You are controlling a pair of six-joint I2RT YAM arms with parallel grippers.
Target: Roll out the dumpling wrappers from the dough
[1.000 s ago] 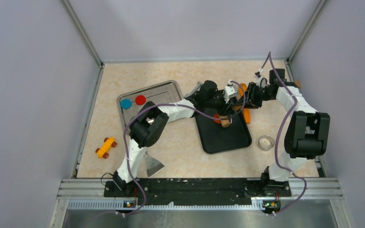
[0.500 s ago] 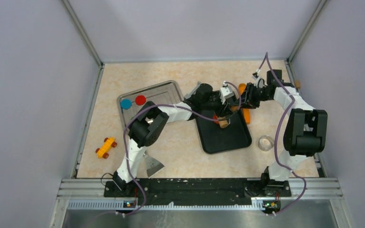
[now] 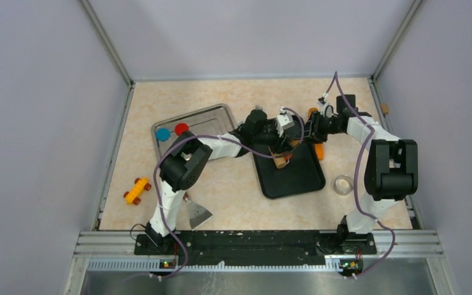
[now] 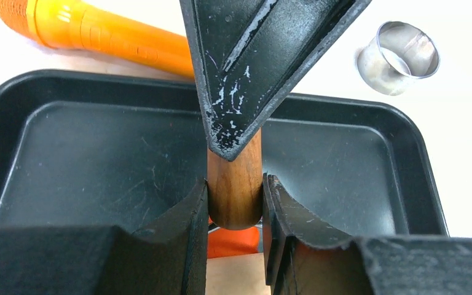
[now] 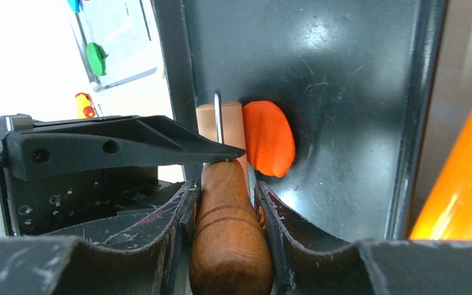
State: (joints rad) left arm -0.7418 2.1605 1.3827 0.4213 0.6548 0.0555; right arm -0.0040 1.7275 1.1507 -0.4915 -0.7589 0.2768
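Observation:
A wooden rolling pin [image 3: 278, 160] is held over the black tray [image 3: 295, 181], one handle in each gripper. My left gripper [image 4: 235, 184] is shut on one handle [image 4: 235, 196]. My right gripper [image 5: 224, 190] is shut on the other handle [image 5: 227, 239]. A flattened orange dough lump [image 5: 269, 138] lies on the tray floor beside the pin's roller [image 5: 220, 126]. In the left wrist view the dough [image 4: 233, 241] shows just below the handle. In the top view the dough is mostly hidden by the grippers.
A metal tray [image 3: 212, 114] with a blue disc [image 3: 162, 134] and a red disc [image 3: 181, 128] is at the left. An orange cylinder [image 3: 318, 149] lies at the black tray's right rim. A metal ring cutter [image 3: 344, 185], a yellow toy car [image 3: 137, 190] and a scraper [image 3: 198, 215] lie on the table.
Both grippers have moved left together with the rolling pin, which has travelled a short way across the black tray towards its left side over the dough.

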